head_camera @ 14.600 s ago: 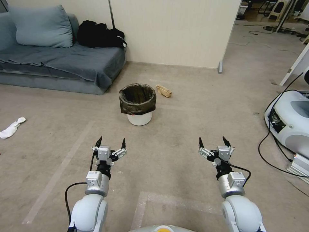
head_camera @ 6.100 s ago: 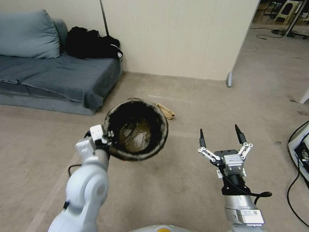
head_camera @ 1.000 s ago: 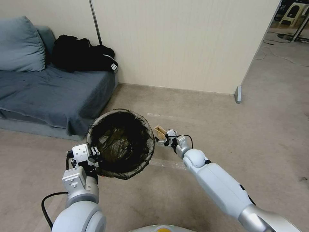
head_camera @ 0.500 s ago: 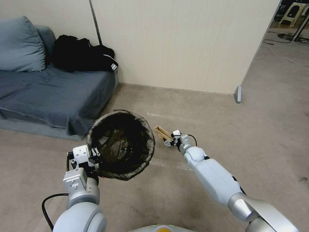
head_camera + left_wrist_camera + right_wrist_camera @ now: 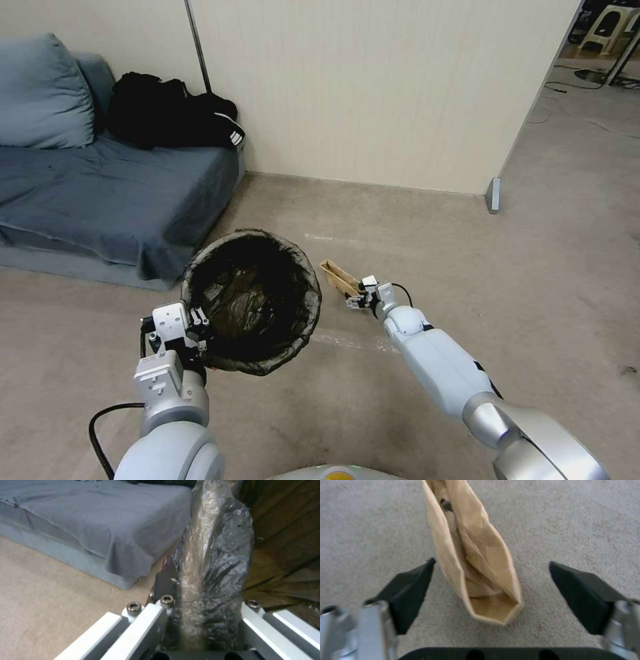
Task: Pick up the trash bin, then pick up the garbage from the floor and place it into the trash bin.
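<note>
The trash bin [image 5: 251,300], round and lined with a dark crinkly bag, hangs off the floor with my left gripper [image 5: 200,319] shut on its near rim. In the left wrist view the bag-covered rim [image 5: 213,562] is pinched between the jaws. The garbage here is a tan folded paper piece [image 5: 339,277] lying on the carpet just right of the bin. My right gripper [image 5: 357,298] reaches down to it and stands open. In the right wrist view the paper piece [image 5: 476,562] lies between the two black fingertips [image 5: 410,590], one on each side, neither clearly touching it.
A grey sofa [image 5: 100,193] with a cushion and black clothing stands at the left, close behind the bin. A beige partition wall [image 5: 373,93] runs behind the paper, ending at a foot [image 5: 493,195]. Open carpet lies to the right.
My right gripper has moved far down and across to the paper piece, staying open over it. The bin has been lifted off the floor in my left gripper.
</note>
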Tool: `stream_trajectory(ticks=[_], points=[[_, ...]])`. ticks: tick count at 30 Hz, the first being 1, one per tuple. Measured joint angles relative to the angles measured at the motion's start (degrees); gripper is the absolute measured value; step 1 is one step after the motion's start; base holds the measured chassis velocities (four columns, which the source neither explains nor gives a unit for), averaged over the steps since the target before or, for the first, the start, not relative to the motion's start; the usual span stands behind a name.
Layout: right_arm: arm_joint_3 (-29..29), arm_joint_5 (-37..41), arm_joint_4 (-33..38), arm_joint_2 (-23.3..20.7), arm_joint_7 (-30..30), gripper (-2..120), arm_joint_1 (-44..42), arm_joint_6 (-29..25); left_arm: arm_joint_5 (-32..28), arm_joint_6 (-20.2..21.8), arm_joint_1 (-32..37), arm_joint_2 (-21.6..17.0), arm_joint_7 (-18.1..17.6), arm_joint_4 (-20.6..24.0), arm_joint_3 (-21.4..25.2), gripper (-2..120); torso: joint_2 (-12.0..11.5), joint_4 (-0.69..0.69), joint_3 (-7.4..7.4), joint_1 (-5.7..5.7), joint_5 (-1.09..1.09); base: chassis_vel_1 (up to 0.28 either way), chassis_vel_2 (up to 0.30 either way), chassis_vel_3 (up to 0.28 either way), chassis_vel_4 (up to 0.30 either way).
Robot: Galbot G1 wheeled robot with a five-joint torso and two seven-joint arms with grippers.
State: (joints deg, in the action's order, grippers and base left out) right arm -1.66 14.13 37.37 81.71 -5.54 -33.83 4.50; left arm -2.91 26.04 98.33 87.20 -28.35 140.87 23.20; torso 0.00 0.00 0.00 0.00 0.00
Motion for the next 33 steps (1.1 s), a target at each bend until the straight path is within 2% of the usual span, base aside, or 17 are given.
stream_trajectory(ticks=[2,4,6,7,9,15,16,19,20,23,33], points=[[0.82,-0.69,-2.05,0.42,-0.4,73,0.61,-0.74,0.09,-0.05,0.07,0.0,0.0,-0.02,-0.03,1,0.0,0.0,0.0,0.0,0.0,0.0,0.0,0.0,0.0],[1.1,-0.92,-2.68,0.53,-0.51,69,0.8,-1.1,0.12,-0.06,0.14,-0.02,0.0,-0.02,-0.03,1,0.0,0.0,0.0,0.01,0.0,0.0,0.0,0.0,0.0],[1.79,-1.19,-3.96,0.79,-0.7,59,1.26,-1.71,0.21,-0.14,0.37,-0.02,-0.02,-0.02,-0.02,1,0.0,0.0,0.0,0.0,0.0,0.0,0.0,0.0,0.0],[1.79,-1.19,-3.96,0.79,-0.7,59,1.26,-1.71,0.21,-0.14,0.37,-0.02,-0.02,-0.02,-0.02,1,0.0,0.0,0.0,0.0,0.0,0.0,0.0,0.0,0.0],[2.27,-1.31,-4.74,1.06,-0.75,48,1.62,-2.04,0.35,-0.24,0.47,0.01,-0.03,-0.07,-0.05,1,0.0,0.0,0.0,0.0,0.0,0.0,0.0,0.0,0.0],[2.87,-1.6,-5.6,1.73,-0.75,25,2.23,-2.6,0.54,-0.27,0.48,0.05,-0.03,-0.25,-0.13,1,0.0,0.0,0.0,0.0,0.0,0.0,0.0,0.0,0.0],[2.87,-1.6,-5.6,1.73,-0.75,25,2.23,-2.6,0.54,-0.27,0.48,0.05,-0.03,-0.25,-0.13,1,0.0,0.0,0.0,0.0,0.0,0.0,0.0,0.0,0.0],[2.84,-1.77,-5.63,1.92,-0.68,10,2.39,-2.74,0.55,-0.27,0.46,0.06,-0.02,-0.31,-0.15,1,0.0,0.0,0.0,0.01,0.0,0.0,0.0,0.0,0.0],[2.84,-1.77,-5.63,1.92,-0.68,10,2.39,-2.74,0.55,-0.27,0.46,0.06,-0.02,-0.31,-0.15,1,0.0,0.0,0.0,0.01,0.0,0.0,0.0,0.0,0.0],[2.8,-1.79,-5.71,2.05,-0.52,0,2.51,-2.89,0.55,-0.29,0.37,0.1,-0.02,-0.39,-0.18,1,0.0,0.0,0.0,0.0,0.0,0.0,0.0,0.0,0.0],[3.42,-2.73,-5.78,2.19,-0.17,0,2.29,-4.37,0.56,-0.35,0.22,0.11,-0.01,-0.4,-0.26,1,0.0,0.0,0.0,0.01,0.0,0.0,0.0,0.0,0.0]])
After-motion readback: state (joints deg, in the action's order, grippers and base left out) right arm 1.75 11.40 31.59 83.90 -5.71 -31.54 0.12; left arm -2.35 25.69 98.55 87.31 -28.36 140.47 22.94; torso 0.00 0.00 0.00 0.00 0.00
